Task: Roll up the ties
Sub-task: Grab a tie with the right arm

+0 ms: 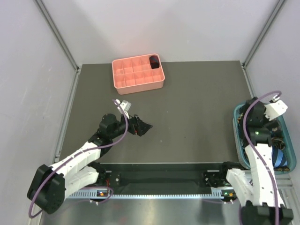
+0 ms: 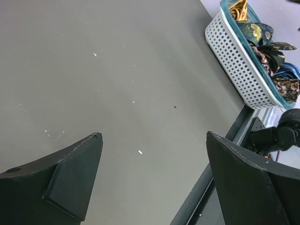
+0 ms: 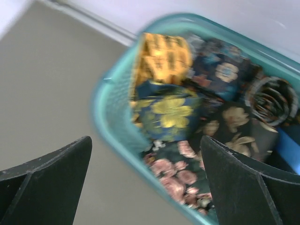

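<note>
The left gripper (image 2: 153,136) hangs well above the bare middle-left of the dark grey table (image 1: 197,117), its two black fingers spread wide with nothing between them but tabletop. The right gripper (image 3: 146,140) is poised above the teal basket (image 3: 105,117), which sits at the table's right edge, near the right arm's base. Its jaws also stand wide apart and hold nothing. The ties (image 3: 187,140) lie heaped together inside that basket. A gold-patterned one (image 3: 161,56) sits against the basket's rim. Just beside it is a navy one with large yellow flowers (image 3: 166,110), and nearer the camera there is a dark one with pinkish blossoms (image 3: 176,176). A small round coil (image 3: 272,101) shows toward the basket's far side, next to a strip of plain blue (image 3: 288,147). The right wrist view is blurred, so I cannot tell where one tie ends and the next begins. A salmon-pink grid tray (image 1: 138,86) stands at the far side of the table, well apart from both arms. Its back right compartment holds a dark round object (image 1: 153,61), possibly a rolled tie, though it is too small in the overhead view to be sure. From the left wrist camera the basket's white perforated wall and the folded fabric poking above its rim are visible across the table.
</note>
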You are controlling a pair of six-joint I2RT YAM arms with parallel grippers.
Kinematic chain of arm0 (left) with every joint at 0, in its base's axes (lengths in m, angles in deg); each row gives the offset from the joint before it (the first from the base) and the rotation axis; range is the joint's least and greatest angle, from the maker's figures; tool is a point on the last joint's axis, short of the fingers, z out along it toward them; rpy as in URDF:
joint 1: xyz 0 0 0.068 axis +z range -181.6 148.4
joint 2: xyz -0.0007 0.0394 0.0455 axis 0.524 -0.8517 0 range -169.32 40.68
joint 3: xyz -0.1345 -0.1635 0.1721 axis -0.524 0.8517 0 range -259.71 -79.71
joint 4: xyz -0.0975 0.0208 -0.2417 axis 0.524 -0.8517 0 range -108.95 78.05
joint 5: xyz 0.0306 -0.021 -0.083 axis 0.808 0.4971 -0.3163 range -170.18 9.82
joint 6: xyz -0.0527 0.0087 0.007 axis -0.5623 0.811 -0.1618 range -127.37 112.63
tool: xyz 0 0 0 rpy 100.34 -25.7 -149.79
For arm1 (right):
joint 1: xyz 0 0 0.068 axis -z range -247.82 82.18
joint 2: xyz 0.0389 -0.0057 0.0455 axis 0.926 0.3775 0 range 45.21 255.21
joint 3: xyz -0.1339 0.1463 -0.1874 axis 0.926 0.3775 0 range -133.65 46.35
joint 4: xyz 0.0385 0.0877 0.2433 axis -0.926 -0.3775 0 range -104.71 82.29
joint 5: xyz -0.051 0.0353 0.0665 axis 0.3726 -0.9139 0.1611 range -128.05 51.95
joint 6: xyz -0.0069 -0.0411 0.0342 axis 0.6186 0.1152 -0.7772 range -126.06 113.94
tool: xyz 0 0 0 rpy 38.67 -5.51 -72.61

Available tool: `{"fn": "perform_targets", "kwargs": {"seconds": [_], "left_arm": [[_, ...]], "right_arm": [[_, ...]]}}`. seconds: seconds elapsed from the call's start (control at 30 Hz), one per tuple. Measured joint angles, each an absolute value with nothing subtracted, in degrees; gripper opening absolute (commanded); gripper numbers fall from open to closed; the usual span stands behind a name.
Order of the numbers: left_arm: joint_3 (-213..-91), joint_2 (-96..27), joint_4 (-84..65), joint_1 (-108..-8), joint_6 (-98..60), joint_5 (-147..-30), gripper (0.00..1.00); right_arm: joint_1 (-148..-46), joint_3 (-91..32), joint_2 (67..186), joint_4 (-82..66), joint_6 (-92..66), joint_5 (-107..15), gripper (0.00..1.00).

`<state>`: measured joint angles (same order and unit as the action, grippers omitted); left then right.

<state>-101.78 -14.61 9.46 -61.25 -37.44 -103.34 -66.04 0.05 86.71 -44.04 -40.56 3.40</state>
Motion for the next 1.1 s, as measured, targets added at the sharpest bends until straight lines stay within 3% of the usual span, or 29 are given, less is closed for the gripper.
{"fn": "perform_targets", "kwargs": {"seconds": [0.17,0.37,0.43,0.53,0.6,0.67,0.8,0.87,0.97,1.0,1.07,1.1], "left_arm": [[-101.8,-14.6,10.1,-62.1,-37.4,-103.3,0.96],[-101.8,-14.6,10.4,-62.6,-37.2,-103.3,0.96],[-101.8,-14.6,10.4,-62.7,-37.1,-103.2,0.96],[-101.8,-14.6,10.4,-62.9,-36.9,-103.1,0.96],[-101.8,-14.6,10.4,-62.9,-36.7,-103.0,0.96],[-101.8,-14.6,10.4,-63.0,-36.5,-102.8,0.96],[-101.8,-14.6,10.4,-63.2,-36.0,-102.6,0.97],[-101.8,-14.6,10.3,-63.2,-35.8,-102.3,0.97],[-101.8,-14.6,10.3,-63.2,-35.7,-102.0,0.97],[-101.8,-14.6,10.3,-63.2,-35.7,-101.9,0.97],[-101.8,-14.6,10.3,-63.3,-35.6,-101.7,0.97],[-101.8,-14.6,10.3,-63.3,-35.6,-101.7,0.97]], "right_arm": [[-54.5,0.0,94.5,-43.1,-40.4,-5.4,1.00],[-52.9,-0.6,107.4,-41.2,-41.8,-8.0,1.00],[-52.9,-0.8,110.8,-40.4,-42.9,-7.7,0.95],[-52.8,-0.8,113.3,-39.2,-44.1,-6.5,0.79],[-52.8,-0.6,113.5,-37.6,-44.8,-5.5,0.77],[-52.7,-0.6,113.7,-36.3,-45.1,-4.0,0.77],[-52.4,-0.6,116.5,-34.5,-45.5,-1.6,0.92],[-51.9,-0.6,119.0,-34.1,-45.5,-1.5,0.81],[-50.8,-0.7,122.7,-33.7,-45.8,-1.5,0.51],[-50.6,-0.7,123.3,-33.6,-45.9,-1.5,0.31],[-50.4,-0.7,122.9,-33.6,-45.7,-1.6,0.15],[-50.4,-0.7,122.1,-33.7,-45.5,-1.6,0.13]]}}
